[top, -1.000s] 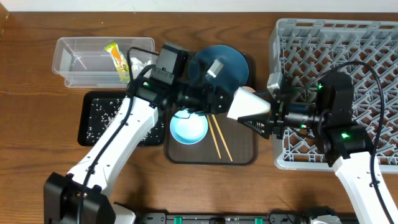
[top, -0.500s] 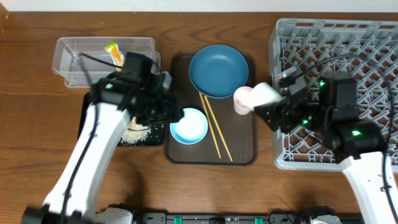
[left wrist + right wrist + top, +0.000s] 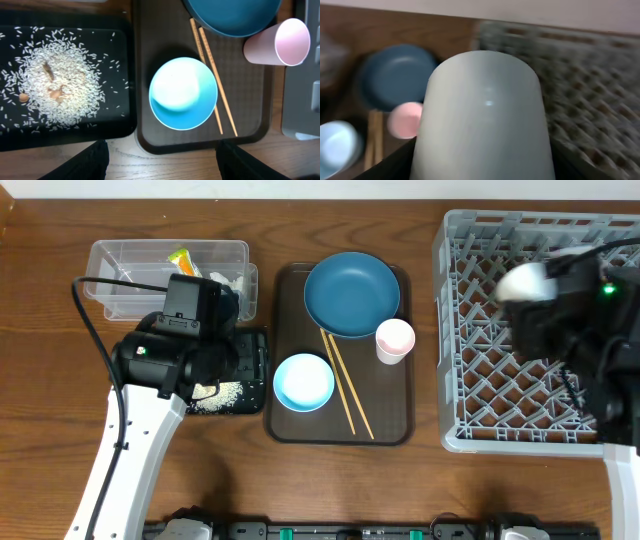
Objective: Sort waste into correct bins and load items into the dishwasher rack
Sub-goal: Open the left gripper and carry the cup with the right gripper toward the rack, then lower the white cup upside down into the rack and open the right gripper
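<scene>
The right tool (image 3: 538,286) is gripping a white cup (image 3: 521,280) and carrying it above the dishwasher rack (image 3: 500,410), presumably so it can be set down among the pegs. In the right wrist view the cup's rounded body is filling the middle, so I cannot tell which cell it is heading for. The lattice behind it is blurring too.

The left tool (image 3: 162,151) is hanging wide and empty over the near edge of the black tray (image 3: 120,125), where the rice grains (image 3: 55,82) are lying in a heap with a few brownish bits among them. That arm is covering much of the tray and one end of the clear tub (image 3: 110,290) from above. Only part of the snack wrapper (image 3: 181,258) and some tissue (image 3: 232,278) are showing inside the tub.

On the brown serving tray (image 3: 390,420) the pink-rimmed cup (image 3: 394,339), light blue bowl (image 3: 303,382), chopsticks (image 3: 345,395) and dark blue plate (image 3: 352,293) are waiting to be loaded. The chopsticks are lying between the bowl and the cup, their far ends touching the plate's rim. The plate is getting cut off at the top of the left wrist view.
</scene>
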You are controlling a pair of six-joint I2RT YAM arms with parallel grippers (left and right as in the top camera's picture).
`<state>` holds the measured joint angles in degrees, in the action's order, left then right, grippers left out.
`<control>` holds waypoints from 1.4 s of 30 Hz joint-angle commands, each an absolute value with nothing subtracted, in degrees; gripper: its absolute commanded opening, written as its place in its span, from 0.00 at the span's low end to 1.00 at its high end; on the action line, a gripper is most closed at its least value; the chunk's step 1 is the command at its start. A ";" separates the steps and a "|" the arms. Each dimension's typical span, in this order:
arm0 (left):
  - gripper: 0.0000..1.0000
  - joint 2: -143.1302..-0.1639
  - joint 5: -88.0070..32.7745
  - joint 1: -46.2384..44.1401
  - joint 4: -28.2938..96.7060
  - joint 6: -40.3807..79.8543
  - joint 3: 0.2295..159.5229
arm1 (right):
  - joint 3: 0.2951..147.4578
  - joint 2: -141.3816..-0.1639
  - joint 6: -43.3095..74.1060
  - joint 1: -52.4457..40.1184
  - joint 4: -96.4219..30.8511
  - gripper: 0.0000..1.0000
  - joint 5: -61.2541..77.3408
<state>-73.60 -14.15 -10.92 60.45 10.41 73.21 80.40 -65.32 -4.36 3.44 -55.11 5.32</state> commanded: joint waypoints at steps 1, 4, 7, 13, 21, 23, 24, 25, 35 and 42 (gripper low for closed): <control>0.71 -73.34 -12.75 -10.61 60.80 9.63 73.36 | 82.87 -66.92 -2.13 8.54 -56.69 0.01 -1.78; 0.71 -73.34 -12.80 -10.63 60.80 9.65 73.36 | 84.97 -69.47 -1.30 13.21 -60.14 0.01 -1.26; 0.71 -73.34 -12.80 -10.68 60.80 9.65 73.36 | 88.03 -73.36 -0.58 17.37 -64.53 0.01 -1.30; 0.71 -73.34 -12.80 -10.68 60.82 9.67 73.36 | 96.51 -83.85 1.85 25.12 -70.76 0.01 -1.74; 0.71 -73.34 -12.80 -10.68 60.82 9.65 73.36 | 102.54 -93.91 8.01 34.79 -70.17 0.01 -1.67; 0.71 -73.34 -12.80 -10.68 60.82 9.65 73.36 | 102.54 -96.14 9.19 37.23 -70.04 0.01 -1.69; 0.71 -73.34 -12.80 -10.68 60.82 9.65 73.36 | 102.54 -97.14 9.72 38.28 -70.19 0.01 -1.65; 0.71 -73.34 -12.80 -10.68 60.82 9.65 73.36 | 102.52 -98.45 10.61 39.59 -70.63 0.01 -1.43; 0.71 -73.34 -12.80 -10.68 60.82 9.65 73.36 | 102.37 -107.00 11.18 46.74 -73.17 0.01 -0.32; 0.71 -73.34 -12.80 -10.68 60.82 9.65 73.36 | 102.21 -111.70 11.14 48.38 -74.19 0.01 0.84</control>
